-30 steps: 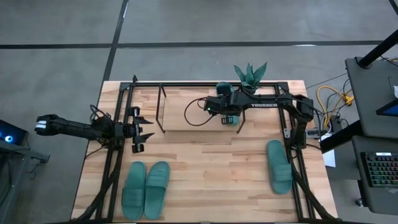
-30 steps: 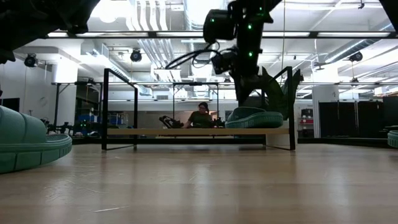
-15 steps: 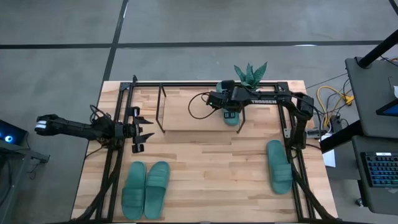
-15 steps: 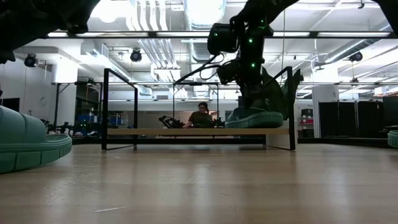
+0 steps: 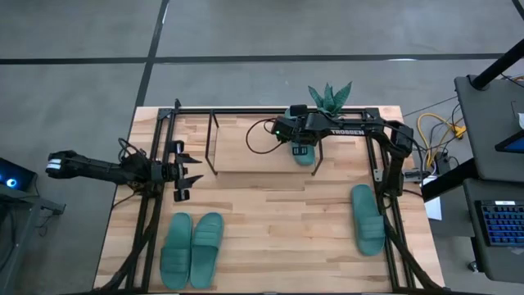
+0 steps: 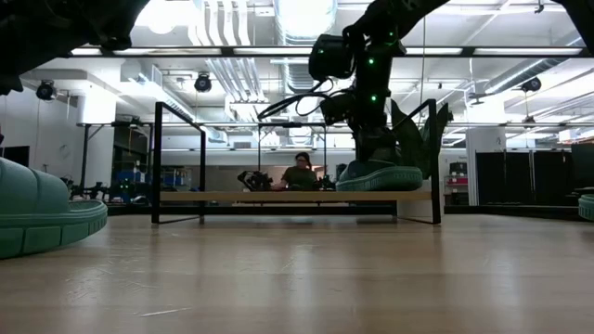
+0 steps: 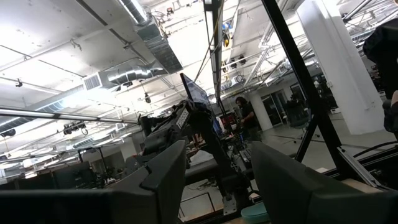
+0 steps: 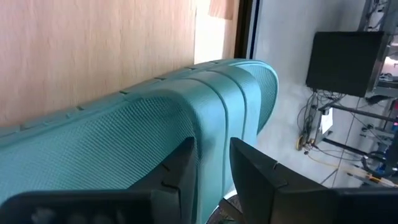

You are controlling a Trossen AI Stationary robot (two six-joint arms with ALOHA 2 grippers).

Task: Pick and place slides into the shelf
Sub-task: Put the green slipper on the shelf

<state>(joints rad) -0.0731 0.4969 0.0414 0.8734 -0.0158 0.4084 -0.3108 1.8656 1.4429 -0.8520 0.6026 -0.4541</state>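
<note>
While resting on the shelf (image 5: 246, 143), one slide (image 5: 304, 154) sits pinched between the right end effector (image 5: 301, 150) fingers

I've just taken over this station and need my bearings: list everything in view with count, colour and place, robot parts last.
slide on the shelf: one, teal-green, right end of the board, strap between the right gripper's fingers.
slides on the table: three, teal-green; a pair side by side front left, one front right.
shelf: one, black rods with light wood board, back centre.
potted plant: one, green, behind the shelf.
table: one, light wood.
people: three; one far in the room behind, one beyond the table's right side, one partly visible at the left wrist view's right edge.
right gripper: over the shelf, closed on the slide's strap.
left gripper: open, waiting at the table's left side.
</note>
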